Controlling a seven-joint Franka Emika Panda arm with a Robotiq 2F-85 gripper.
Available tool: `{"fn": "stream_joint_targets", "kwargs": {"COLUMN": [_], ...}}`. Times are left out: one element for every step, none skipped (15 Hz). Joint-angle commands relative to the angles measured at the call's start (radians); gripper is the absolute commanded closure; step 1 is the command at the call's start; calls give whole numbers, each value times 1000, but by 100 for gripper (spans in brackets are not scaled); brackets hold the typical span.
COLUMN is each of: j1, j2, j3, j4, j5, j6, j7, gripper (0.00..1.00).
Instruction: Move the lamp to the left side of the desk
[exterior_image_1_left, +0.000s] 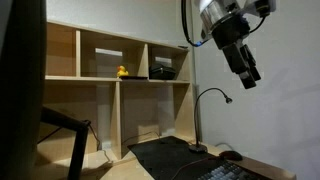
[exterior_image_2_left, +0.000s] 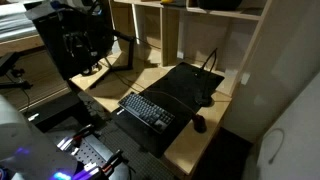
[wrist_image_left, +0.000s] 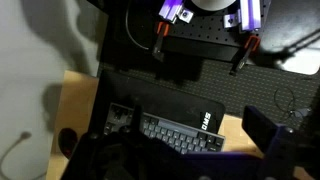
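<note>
Open air is noted around the gripper (exterior_image_1_left: 243, 65), held high above the desk (exterior_image_2_left: 188, 150). The lamp (exterior_image_1_left: 199, 148) is hemmed by the wall behind and the shelf unit (exterior_image_1_left: 120, 85) alongside. Low passes are obstructed by keyboard (exterior_image_2_left: 147, 108) and mouse (exterior_image_2_left: 199, 124).

We find all three pictures dim, soft and low in detail. In the wrist view the keyboard (wrist_image_left: 185, 133) is the clearest thing. Above it purple lights (wrist_image_left: 175, 12) glare, left of it the pale wall (wrist_image_left: 35, 60) carries soft grey shadows, and below it dark shapes blur out of focus. In an exterior view the desk (exterior_image_2_left: 190, 145) beside the keyboard (exterior_image_2_left: 148, 108) looks warm, with a purple glow (exterior_image_2_left: 62, 175) lower left of it.
</note>
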Motion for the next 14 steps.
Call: {"fn": "stream_joint_targets", "kwargs": {"j1": [22, 22, 22, 22, 22, 22, 22, 8, -5, -14, -19, -22, -28, -34], "j2": [3, 3, 3, 3, 3, 3, 3, -4, -11, -9, -5, 0, 1, 5], "j3": [-17, -17, -17, -17, -17, -17, -17, -3, 5, 5, 6, 7, 11, 12], "j4": [2, 2, 2, 2, 2, 2, 2, -5, -10, -9, -8, -5, -6, -4], "j5": [-8, -8, -8, -8, -8, -8, -8, -28, -29, -3, 8, 27, 38, 57], "j6": [-3, -3, -3, -3, -3, -3, -3, 19, 42, 57, 72, 81, 98, 111], "j7": [11, 11, 11, 11, 11, 11, 11, 56, 117, 186, 238, 292, 346, 396], "gripper": [0, 0, 0, 0, 0, 0, 0, 0, 0, 0, 0, 0, 0, 0]}}
